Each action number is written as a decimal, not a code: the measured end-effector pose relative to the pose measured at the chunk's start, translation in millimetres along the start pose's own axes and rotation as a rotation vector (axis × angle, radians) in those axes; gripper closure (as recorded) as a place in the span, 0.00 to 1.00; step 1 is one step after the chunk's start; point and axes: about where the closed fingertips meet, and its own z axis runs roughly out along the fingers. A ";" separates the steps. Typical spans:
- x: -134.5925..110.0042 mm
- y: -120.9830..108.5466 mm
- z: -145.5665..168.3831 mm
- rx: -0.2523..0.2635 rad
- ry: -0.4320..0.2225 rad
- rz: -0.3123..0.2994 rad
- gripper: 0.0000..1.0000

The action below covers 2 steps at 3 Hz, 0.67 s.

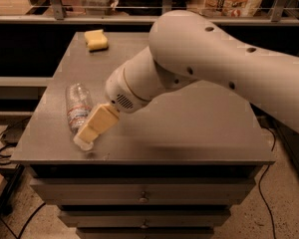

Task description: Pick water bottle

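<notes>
The water bottle [78, 106] is lying on its side near the tabletop's [189, 128] front-left corner, and the tool [92, 128] is overlapping its capped end; whether it is clenched, I cannot tell

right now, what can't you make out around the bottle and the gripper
Camera view, gripper over the water bottle: hides the bottle's right side near the cap; contact cannot be told.
Camera view, label print: too small to read.
Camera view, arm: cut off by the right edge, and it hides the far right of the table.
</notes>
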 end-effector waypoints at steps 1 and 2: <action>10.0 -0.3 11.1 0.003 -0.001 0.061 0.00; 11.8 -0.4 23.0 -0.007 -0.008 0.099 0.00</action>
